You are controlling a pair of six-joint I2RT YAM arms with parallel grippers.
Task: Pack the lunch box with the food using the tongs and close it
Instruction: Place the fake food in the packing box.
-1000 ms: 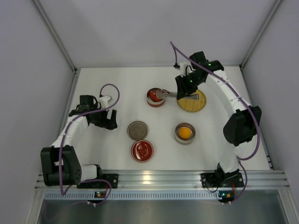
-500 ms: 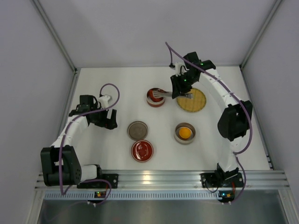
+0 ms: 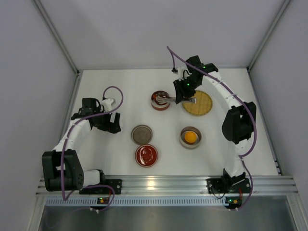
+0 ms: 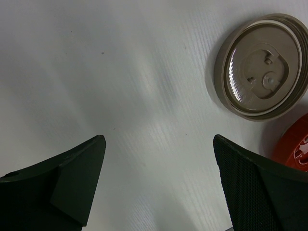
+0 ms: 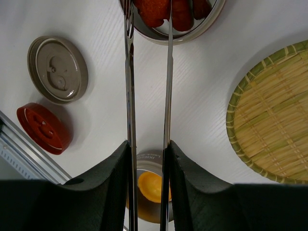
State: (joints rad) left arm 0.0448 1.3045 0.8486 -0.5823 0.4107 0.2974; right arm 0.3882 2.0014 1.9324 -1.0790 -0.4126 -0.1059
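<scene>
Both tongs (image 5: pixel 167 72) tips over bowl (image 5: pixel 159 40) rim | left hand (image 4: pixel 159 154) spread above table (image 4: pixel 96 62)

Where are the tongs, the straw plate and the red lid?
tongs (image 5: pixel 168 86): right wrist view, on one of the two thin metal arms.
woven plate (image 5: pixel 274 125): right wrist view, on its woven middle.
red lid (image 3: pixel 146 155): top view, on the lid's centre.

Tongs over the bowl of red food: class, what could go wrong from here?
1. The thin tongs could twist or slip in the right gripper.
2. Their tips sit close to the rim of the bowl and might nudge or tip it.
3. The red pieces lie crowded together, so one may slip out when lifted.
</scene>
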